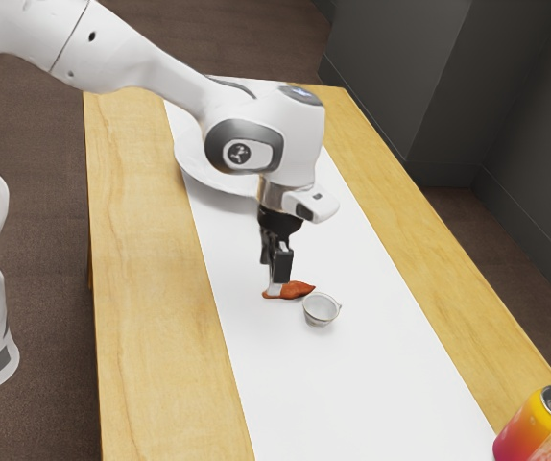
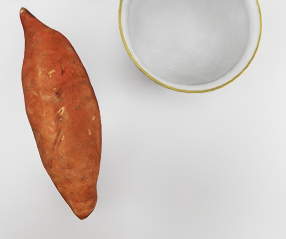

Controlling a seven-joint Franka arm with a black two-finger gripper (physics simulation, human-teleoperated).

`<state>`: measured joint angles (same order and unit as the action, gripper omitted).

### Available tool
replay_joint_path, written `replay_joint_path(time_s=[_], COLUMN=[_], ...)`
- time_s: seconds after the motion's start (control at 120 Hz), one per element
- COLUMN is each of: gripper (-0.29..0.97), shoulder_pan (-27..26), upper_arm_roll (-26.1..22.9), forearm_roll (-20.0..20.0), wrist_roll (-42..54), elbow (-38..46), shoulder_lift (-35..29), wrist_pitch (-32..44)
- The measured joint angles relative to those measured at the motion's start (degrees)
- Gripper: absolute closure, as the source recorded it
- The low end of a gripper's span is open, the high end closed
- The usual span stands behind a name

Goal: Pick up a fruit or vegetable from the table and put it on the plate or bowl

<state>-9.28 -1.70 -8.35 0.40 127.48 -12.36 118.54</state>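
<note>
The sweet potato (image 2: 61, 117) lies flat on the white runner (image 1: 371, 384) near the middle of the table (image 1: 131, 288), not yet lifted. The wrist view shows its full length resting on the cloth, with one tapered tip toward the small bowl (image 1: 322, 317). The bowl, white with a thin gold rim, sits just beside the potato on the exterior view's right. The two are close but apart, and the bowl has nothing in it.

Your hand (image 1: 277, 279) is low over the end of the potato that faces the exterior view's left. From this side angle it seems to reach the potato or nearly so, but you cannot tell whether it is wide or narrow, nor whether it has any grip.

You are most likely at the reach-and-grasp step, with the carry and the placing both left to do. In the wrist view the potato sits off to one side rather than centred, so the next move calls for shifting the hand over the potato's thick middle and closing across its narrow width, not along its length.

Farther off, a large white plate (image 1: 191, 165) shows behind the arm, and a drink can (image 1: 541, 427) stands at the table's near corner, well clear. The bowl is the closer target, though it looks small for this potato, so the plate may suit better.
</note>
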Motion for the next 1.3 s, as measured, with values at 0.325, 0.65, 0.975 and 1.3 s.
replay_joint_path(time_s=[0.325,0.65,0.975,1.3], gripper=[0.00,0.01,0.02,0.04], shoulder_pan=[0.75,1.83,2.07,2.55], upper_arm_roll=[0.03,0.12,0.12,0.12], forearm_roll=[-0.50,-0.25,-0.19,-0.17], wrist_roll=[-4.01,-6.12,-7.07,-7.56], elbow=[0.06,0.03,-0.01,-0.01], shoulder_lift=[4.42,6.72,7.96,8.30], wrist_pitch=[4.57,7.19,9.12,9.95])
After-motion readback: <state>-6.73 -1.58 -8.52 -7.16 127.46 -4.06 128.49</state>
